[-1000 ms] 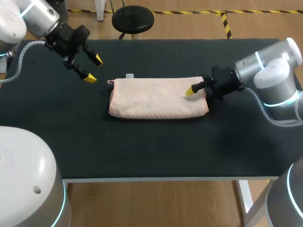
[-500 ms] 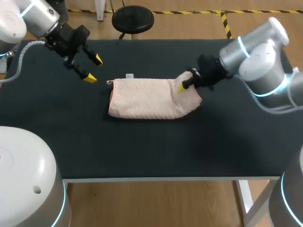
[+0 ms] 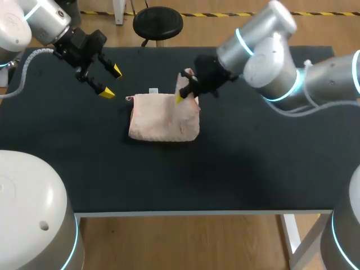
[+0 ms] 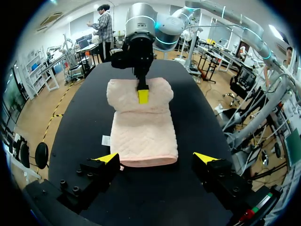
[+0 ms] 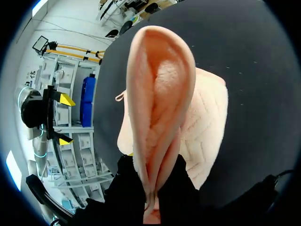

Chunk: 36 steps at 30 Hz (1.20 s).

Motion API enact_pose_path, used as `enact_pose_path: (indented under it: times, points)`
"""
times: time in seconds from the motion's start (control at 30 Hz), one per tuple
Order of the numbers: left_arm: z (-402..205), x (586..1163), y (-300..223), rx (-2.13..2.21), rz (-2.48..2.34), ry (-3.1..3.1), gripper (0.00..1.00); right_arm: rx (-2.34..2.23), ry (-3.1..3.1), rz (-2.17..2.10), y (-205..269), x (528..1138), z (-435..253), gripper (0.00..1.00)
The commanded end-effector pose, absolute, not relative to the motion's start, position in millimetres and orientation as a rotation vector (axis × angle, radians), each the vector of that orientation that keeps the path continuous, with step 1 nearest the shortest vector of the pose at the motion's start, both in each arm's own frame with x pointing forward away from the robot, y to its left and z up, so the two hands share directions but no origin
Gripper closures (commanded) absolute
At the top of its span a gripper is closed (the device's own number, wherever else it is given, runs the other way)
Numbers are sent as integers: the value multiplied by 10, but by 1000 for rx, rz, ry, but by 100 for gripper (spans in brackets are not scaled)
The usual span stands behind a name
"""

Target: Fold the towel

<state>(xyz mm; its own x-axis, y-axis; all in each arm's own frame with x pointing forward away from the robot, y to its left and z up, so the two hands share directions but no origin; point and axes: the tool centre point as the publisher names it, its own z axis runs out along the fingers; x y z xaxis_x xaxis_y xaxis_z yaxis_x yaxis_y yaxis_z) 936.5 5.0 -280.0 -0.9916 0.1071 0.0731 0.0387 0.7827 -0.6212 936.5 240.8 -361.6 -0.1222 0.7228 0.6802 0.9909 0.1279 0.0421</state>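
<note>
Half the fold is left: our right fingers [image 3: 180, 97] clench the lifted end of the towel [image 3: 157, 121], not yet laid down; left fingers [image 3: 107, 93] released near the table's [image 3: 225, 169] far-left corner.

Our head camera sits high behind us, looking down on the black table [image 3: 236, 174]. Our left wrist camera looks past the left gripper [image 4: 156, 158] along the table, the pink towel [image 4: 143, 132] near ahead and the right gripper [image 4: 142, 94] beyond. Our right wrist camera sits right against the towel's lifted fold, facing back toward the left gripper. All three share the towel.
</note>
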Motion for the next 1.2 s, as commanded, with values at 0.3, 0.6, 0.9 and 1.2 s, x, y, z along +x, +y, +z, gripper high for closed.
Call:
enact_pose_path:
  times: [0.3, 0.6, 0.9, 1.2]
  points:
    - [-2808, 9366, 51, -119, 998, -2868, 0, -1595, -1907, -676, 2944, 9311, -3693, 100]
    - [-2808, 9366, 51, -119, 998, -2868, 0, -1607, -1907, -694, 2968, 9303, -3635, 0]
    - [-2808, 9366, 51, -119, 998, -2868, 0, -1594, -1962, -749, 3012, 9308, -3369, 0]
    - [-2808, 9366, 51, -119, 998, -2868, 0, -1531, -1968, -902, 2957, 9335, -3071, 0]
